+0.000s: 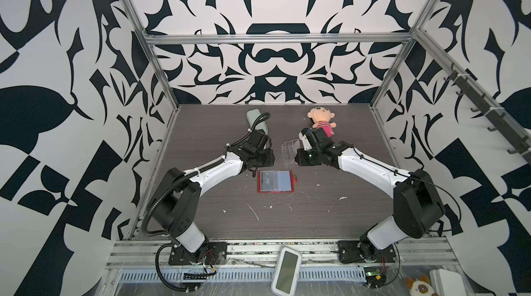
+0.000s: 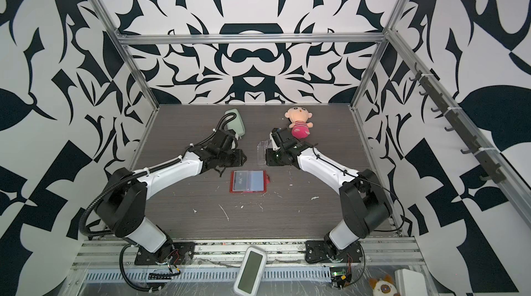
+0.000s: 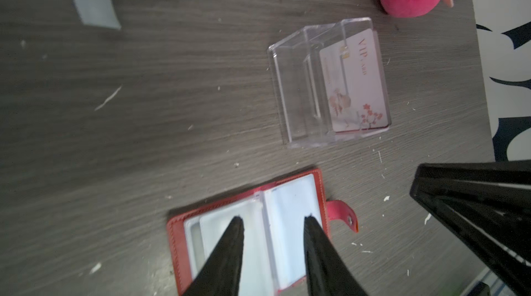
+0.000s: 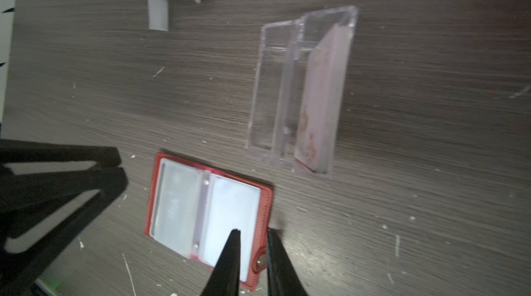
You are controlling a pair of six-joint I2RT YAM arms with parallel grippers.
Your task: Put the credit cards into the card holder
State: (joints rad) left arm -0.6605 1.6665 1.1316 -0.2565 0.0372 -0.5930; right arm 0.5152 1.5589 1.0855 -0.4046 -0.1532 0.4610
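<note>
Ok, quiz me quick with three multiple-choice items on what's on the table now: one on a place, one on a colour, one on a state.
1. Where is the pale VIP card? A in the card holder; B in the clear box; C out of view.
2. The card holder's cover is: A green; B black; C red.
3. The card holder lies: A open; B snapped shut; C on edge.
Key: B, the card shows through the box's clear wall; C, a red rim frames the sleeves; A, both sleeve pages face up.
</note>
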